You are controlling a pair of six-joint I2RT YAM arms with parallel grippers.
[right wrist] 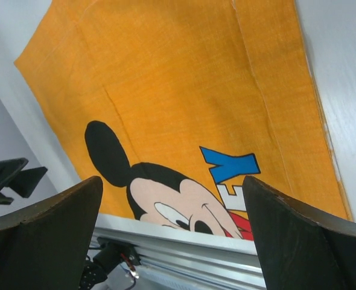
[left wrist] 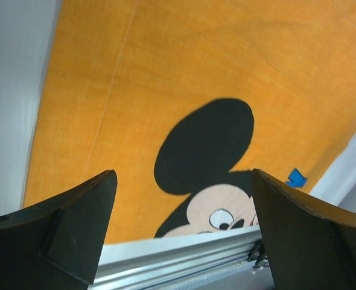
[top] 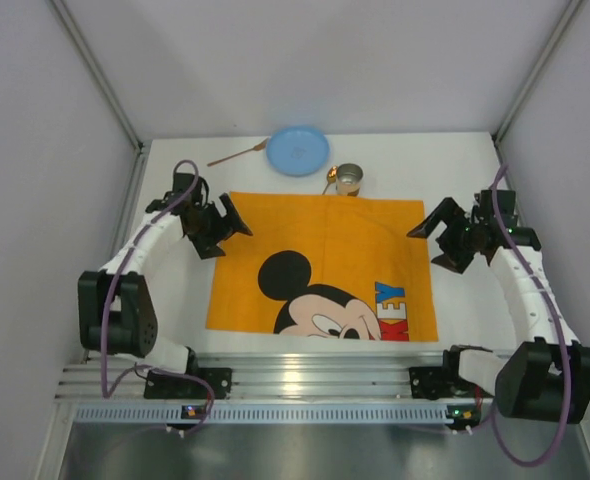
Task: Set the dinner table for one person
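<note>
The white dinner table (top: 465, 170) carries an orange Mickey Mouse cloth (top: 325, 240) spread flat at its middle; the cloth also shows in the left wrist view (left wrist: 184, 72) and the right wrist view (right wrist: 184, 84). Behind the cloth lie a blue plate (top: 297, 150), a copper-coloured fork (top: 237, 153), a metal cup (top: 349, 179) and a spoon (top: 329, 179) beside the cup. My left gripper (top: 231, 224) hovers open and empty over the cloth's far left corner. My right gripper (top: 427, 230) hovers open and empty over its far right corner.
An aluminium rail (top: 315, 375) runs along the near edge between the arm bases. White walls and metal posts (top: 95, 70) enclose the table on three sides. Bare white table shows left (left wrist: 15, 90) and right (right wrist: 341, 72) of the cloth.
</note>
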